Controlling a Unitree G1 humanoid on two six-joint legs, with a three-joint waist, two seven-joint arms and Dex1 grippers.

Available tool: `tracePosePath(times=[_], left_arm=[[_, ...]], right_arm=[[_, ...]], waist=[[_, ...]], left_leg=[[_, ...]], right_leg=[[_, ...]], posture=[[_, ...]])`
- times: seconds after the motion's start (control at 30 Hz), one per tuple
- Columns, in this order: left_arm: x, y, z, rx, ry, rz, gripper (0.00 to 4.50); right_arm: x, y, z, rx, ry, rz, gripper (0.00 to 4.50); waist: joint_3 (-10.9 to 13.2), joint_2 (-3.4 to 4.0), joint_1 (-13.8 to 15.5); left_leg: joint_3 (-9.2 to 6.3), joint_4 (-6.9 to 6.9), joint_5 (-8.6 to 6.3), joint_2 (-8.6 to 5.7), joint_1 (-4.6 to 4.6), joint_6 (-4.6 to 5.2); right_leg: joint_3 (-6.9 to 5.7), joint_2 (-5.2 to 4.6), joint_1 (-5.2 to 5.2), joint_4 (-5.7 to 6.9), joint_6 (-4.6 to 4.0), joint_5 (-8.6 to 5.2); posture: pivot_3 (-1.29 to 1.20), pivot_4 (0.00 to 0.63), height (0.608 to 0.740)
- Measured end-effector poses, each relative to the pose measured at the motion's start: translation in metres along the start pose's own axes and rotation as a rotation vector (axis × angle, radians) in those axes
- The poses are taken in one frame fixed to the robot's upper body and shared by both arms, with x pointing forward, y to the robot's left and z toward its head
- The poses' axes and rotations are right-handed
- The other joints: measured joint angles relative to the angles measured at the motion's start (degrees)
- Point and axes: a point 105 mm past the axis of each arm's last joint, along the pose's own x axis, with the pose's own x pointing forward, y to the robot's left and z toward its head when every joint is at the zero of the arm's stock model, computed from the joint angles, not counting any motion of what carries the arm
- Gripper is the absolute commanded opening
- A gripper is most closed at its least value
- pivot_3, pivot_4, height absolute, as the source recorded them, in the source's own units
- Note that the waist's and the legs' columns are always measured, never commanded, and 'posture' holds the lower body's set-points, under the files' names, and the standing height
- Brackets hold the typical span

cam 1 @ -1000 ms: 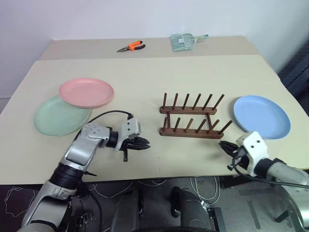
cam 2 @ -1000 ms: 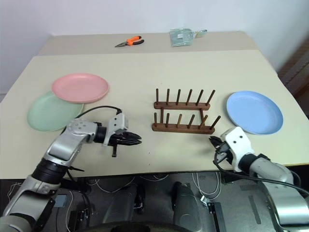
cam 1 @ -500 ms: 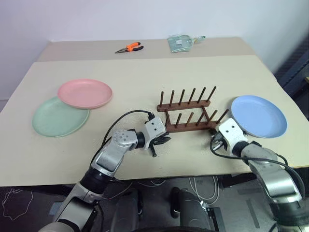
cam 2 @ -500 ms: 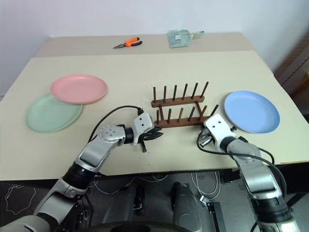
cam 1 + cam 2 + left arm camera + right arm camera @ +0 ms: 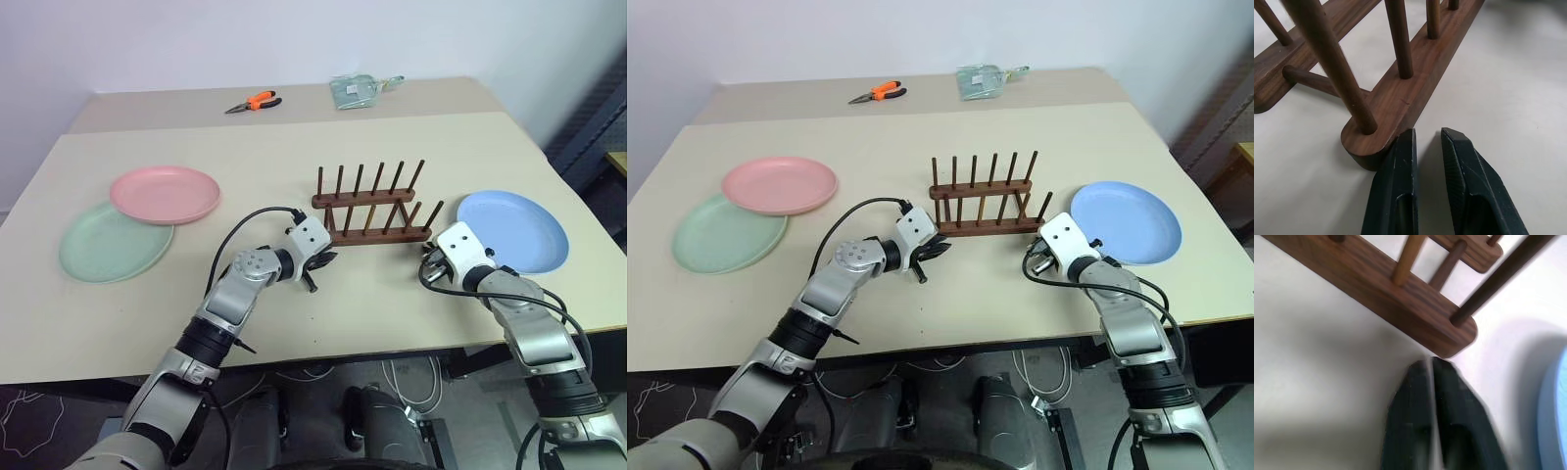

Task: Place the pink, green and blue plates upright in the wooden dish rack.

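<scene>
The wooden dish rack (image 5: pixel 367 211) stands empty at mid-table. To its left the pink plate (image 5: pixel 165 194) lies flat, overlapping the green plate (image 5: pixel 108 243). On the right lies the blue plate (image 5: pixel 512 231). My left gripper (image 5: pixel 323 259) sits low at the left end of the rack's near rail (image 5: pixel 1400 93). Its fingers (image 5: pixel 1403 147) are nearly together with nothing between, and one tip touches the wood. My right gripper (image 5: pixel 428 269) is shut and empty, with its tips (image 5: pixel 1431 363) at the rail's right end (image 5: pixel 1449 328), beside the blue plate.
Orange-handled pliers (image 5: pixel 253 101) and a pale green packet (image 5: pixel 355 90) lie on the far table section. The table's front edge (image 5: pixel 323 352) runs just behind both arms. Cables trail from both wrists.
My left gripper swung right and forward to the rack's left end. My right gripper moved forward to its right end. The rack now sits squarer to the table; the view shifted too.
</scene>
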Motion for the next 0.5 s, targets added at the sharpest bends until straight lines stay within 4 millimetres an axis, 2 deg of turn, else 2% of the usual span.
tracePosePath(times=[0.1,0.17,0.2,0.23,0.27,0.37,0.5], left_arm=[[-0.011,0.005,-0.002,-0.004,-0.005,0.013,1.92],[-0.027,0.02,-0.009,-0.05,0.005,0.064,3.09],[-0.034,0.028,-0.012,-0.07,0.011,0.091,3.61],[-0.04,0.035,-0.014,-0.09,0.013,0.119,4.12],[-0.046,0.042,-0.015,-0.114,0.008,0.146,4.46],[-0.064,0.065,0.002,-0.221,-0.112,0.238,4.46],[-0.109,0.121,0.049,-0.304,-0.355,0.484,4.46]], right_arm=[[-0.007,0.004,0.004,0.002,-0.022,0.02,3.11],[-0.015,0.011,0.01,-0.011,-0.053,0.061,4.24],[-0.018,0.014,0.013,-0.016,-0.063,0.076,4.5],[-0.02,0.016,0.015,-0.017,-0.075,0.087,4.5],[-0.022,0.018,0.018,-0.017,-0.086,0.097,4.5],[-0.027,0.023,0.023,-0.03,-0.103,0.124,4.5],[-0.027,0.026,0.024,-0.039,-0.105,0.148,4.5]], waist=[[0.0,0.0,-0.06],[0.01,-0.01,-0.04],[0.01,-0.01,0.0],[0.02,-0.01,0.07],[0.03,-0.01,0.12],[0.12,-0.16,0.25],[0.19,-0.28,0.18]], left_leg=[[0.02,-0.06,0.05,0.0,-0.1,0.09],[0.03,-0.16,0.05,0.0,-0.14,0.09],[0.03,-0.17,0.05,0.0,-0.14,0.09],[0.01,-0.17,0.05,0.02,-0.14,0.09],[0.0,-0.17,0.05,0.03,-0.13,0.09],[-0.04,-0.14,-0.03,0.12,-0.13,-0.05],[-0.02,-0.08,-0.05,0.05,-0.12,-0.09]], right_leg=[[0.01,0.01,-0.15,0.0,0.01,-0.02],[0.01,0.1,-0.27,0.01,-0.02,-0.06],[0.01,0.14,-0.28,0.04,-0.05,-0.08],[0.01,0.18,-0.31,0.06,-0.07,-0.1],[0.01,0.19,-0.32,0.07,-0.08,-0.09],[-0.01,0.13,-0.3,0.07,-0.11,-0.07],[-0.01,0.04,-0.22,0.04,-0.11,-0.04]], posture=[[0.0,0.15,0.74],[0.0,0.15,0.74],[0.0,0.15,0.74],[0.0,0.15,0.74],[0.0,0.15,0.74],[0.0,0.15,0.74],[0.0,0.15,0.74]])
